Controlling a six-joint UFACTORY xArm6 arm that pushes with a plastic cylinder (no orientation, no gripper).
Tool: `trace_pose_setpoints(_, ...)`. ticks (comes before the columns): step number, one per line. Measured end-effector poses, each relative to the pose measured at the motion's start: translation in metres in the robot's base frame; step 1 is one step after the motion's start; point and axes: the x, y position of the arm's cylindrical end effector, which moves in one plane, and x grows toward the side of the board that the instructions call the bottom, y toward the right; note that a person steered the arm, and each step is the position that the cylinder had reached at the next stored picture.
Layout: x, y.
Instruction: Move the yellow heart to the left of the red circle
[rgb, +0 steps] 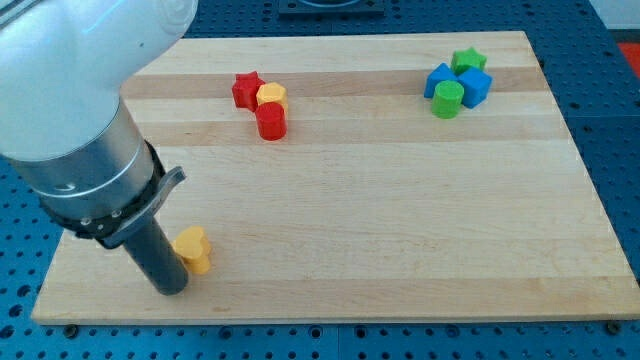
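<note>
A: Wooden table (400, 220), and the big arm (80, 130) looms over its bottom-left corner!

B: My tip (170, 290) has no pincer, so nothing's held; it touches the yellow heart (192, 250), just to its right.

A: The red circle (271, 121)?

B: Near the top edge, touching a red star (245, 89) and a yellow block (271, 95). Well apart from the heart!
</note>
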Motion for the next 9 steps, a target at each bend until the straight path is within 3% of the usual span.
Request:
trace_pose_setpoints(2,-0.037,0.0)
trace_pose_setpoints(4,-0.023,0.004)
trace_pose_setpoints(6,-0.04,0.047)
trace_pose_setpoints(9,-0.187,0.018)
